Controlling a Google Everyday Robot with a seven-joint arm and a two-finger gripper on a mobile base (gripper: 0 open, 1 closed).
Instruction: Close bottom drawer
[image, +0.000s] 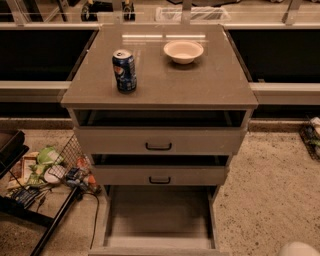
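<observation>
**Warm, dim indoor view with glare on the cabinet top**

The whole scene has a yellow-brown cast and looks soft, with fine detail smeared. Light comes from above. Two pale glare streaks (162, 36) lie on the cabinet (200, 85) top near its far edge, behind the can (124, 70) and the bowl (183, 51). Both cast only small, faint shadows at their bases. The bays left and right of the cabinet are nearly black. The gaps above the upper two drawer fronts are dark slots. The bottom drawer (160, 220), low on the cabinet, sits in dull shade. The floor (270, 185) right of the cabinet is evenly lit and grainy. A pale robot part (299, 249) catches light at the lower right corner. The gripper is outside the frame.
</observation>
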